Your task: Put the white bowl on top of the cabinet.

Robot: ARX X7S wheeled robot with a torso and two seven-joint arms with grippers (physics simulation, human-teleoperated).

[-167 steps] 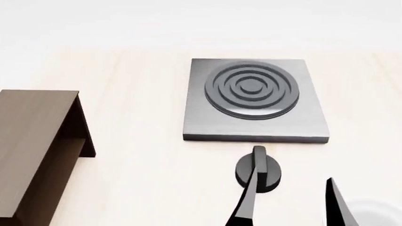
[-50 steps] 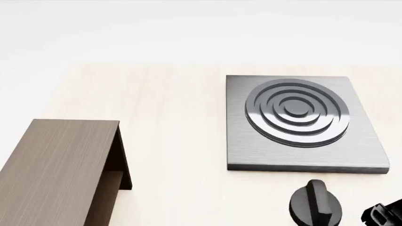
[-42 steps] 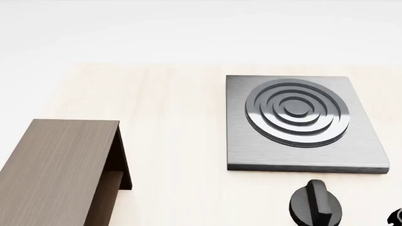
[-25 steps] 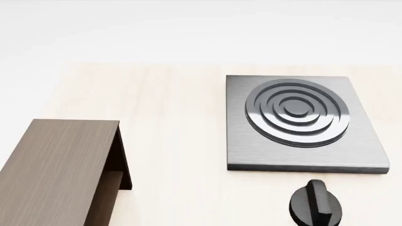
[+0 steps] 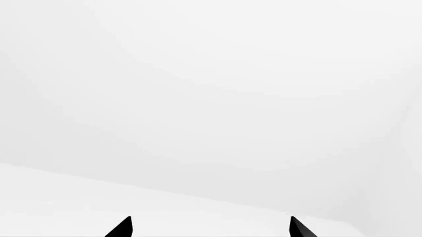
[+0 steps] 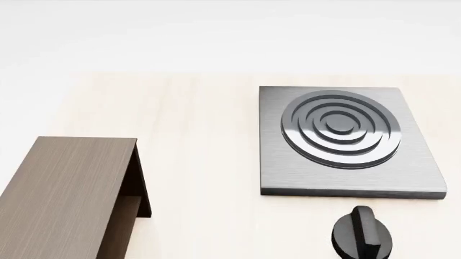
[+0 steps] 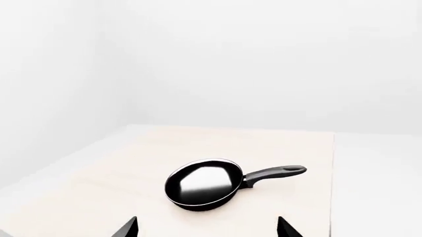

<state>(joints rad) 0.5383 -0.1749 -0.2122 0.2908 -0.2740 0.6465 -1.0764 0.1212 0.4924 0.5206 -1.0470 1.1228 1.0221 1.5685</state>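
Brown cabinet (image 6: 68,197) sat left of our stove plate (image 6: 351,141), bowl unseen, left gripper (image 5: 209,228) spread on nothing, right gripper (image 7: 207,228) spread before pan (image 7: 203,184).

The cabinet (image 6: 68,197) is cut off at the bottom left of the head view, and the black knob (image 6: 362,236) is cut off at the bottom edge. In both wrist views only the black fingertips (image 5: 122,228) (image 7: 128,228) poke in at the bottom edge. The white bowl is not in any picture.
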